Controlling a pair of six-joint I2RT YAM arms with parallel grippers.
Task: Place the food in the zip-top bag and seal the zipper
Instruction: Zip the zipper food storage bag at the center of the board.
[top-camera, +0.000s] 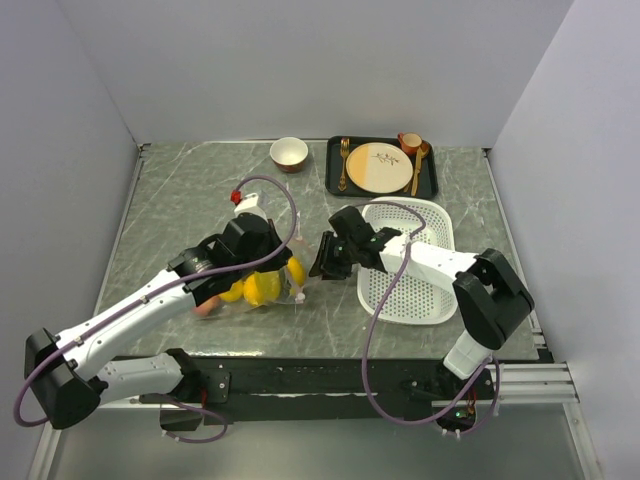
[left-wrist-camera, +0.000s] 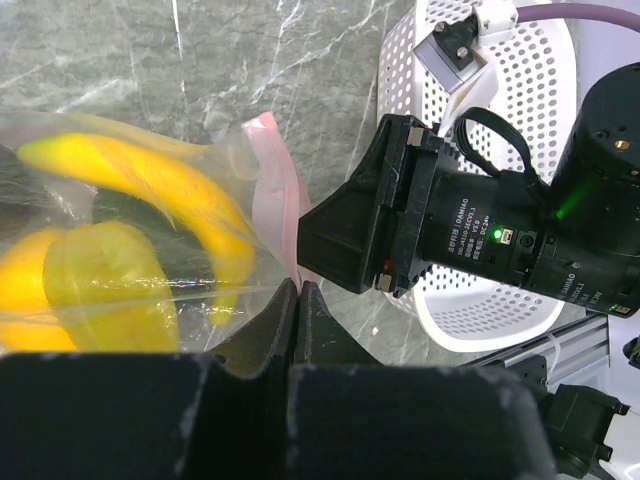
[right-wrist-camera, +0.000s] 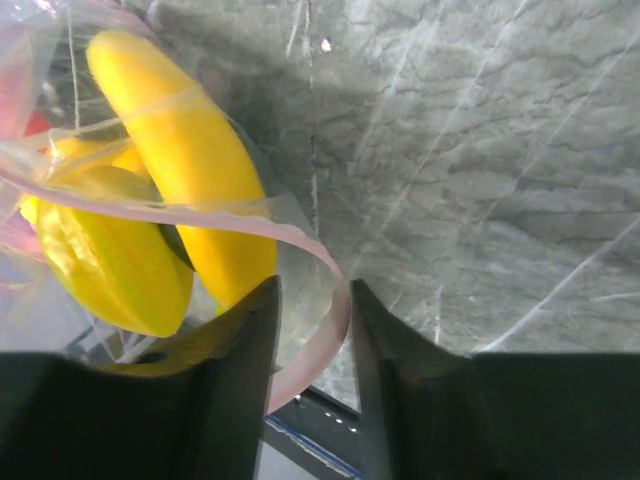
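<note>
The banana (right-wrist-camera: 190, 160) sits inside the zip-top bag (left-wrist-camera: 230, 150), just left of the white basket (top-camera: 410, 292). Left gripper (left-wrist-camera: 298, 295) is pinched shut on the bag's edge, looks like it's steadying it. Right gripper (right-wrist-camera: 315, 292) straddles the pink zipper (right-wrist-camera: 250, 218) with a narrow gap, probably about to press it.

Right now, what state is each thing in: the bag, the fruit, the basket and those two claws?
zip-top bag: filled, mouth open.
food: banana and yellow pieces inside the bag.
zipper: unsealed, pink strip passing between the right gripper's fingers.
left gripper: shut at the bag's edge.
right gripper: open around the zipper.
basket: empty.
bowl: upright, empty.
</note>
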